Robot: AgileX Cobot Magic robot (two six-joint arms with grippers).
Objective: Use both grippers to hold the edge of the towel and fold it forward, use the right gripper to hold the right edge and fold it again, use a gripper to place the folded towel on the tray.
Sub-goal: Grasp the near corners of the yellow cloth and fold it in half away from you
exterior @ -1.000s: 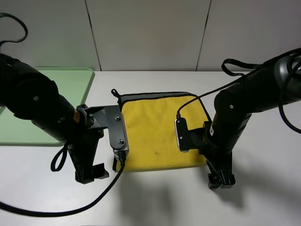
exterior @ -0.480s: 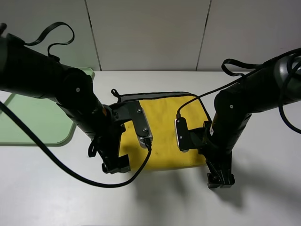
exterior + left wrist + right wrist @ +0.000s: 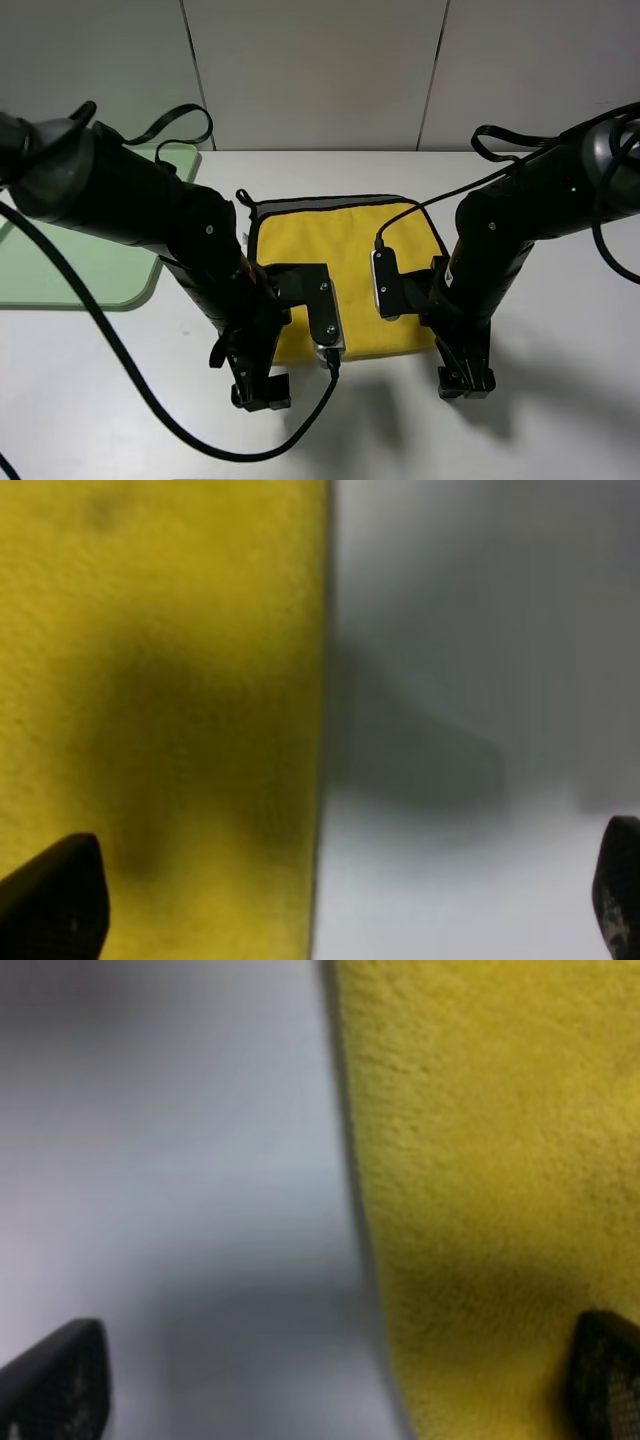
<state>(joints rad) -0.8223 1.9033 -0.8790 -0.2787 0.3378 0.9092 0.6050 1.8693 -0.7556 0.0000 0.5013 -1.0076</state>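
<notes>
The yellow towel (image 3: 345, 250) lies flat on the white table, with its grey reverse showing in a strip along the far edge. My left gripper (image 3: 262, 392) hangs low at the towel's near left corner. In the left wrist view this gripper (image 3: 335, 905) is open, its fingertips (image 3: 55, 900) set either side of the edge of the towel (image 3: 325, 680). At the near right corner my right gripper (image 3: 465, 382) is low too. The right wrist view shows it (image 3: 330, 1380) open astride the towel's edge (image 3: 345, 1160). Neither gripper holds anything. The pale green tray (image 3: 70, 265) lies far left.
Black cables trail from both arms, and one loops over the table in front of the left gripper (image 3: 200, 440). A small black loop (image 3: 243, 197) sticks out at the towel's far left corner. A panelled wall stands behind the table.
My left arm has swung right and toward the front, from beside the tray to the towel's near left corner. The right arm has hardly moved.
</notes>
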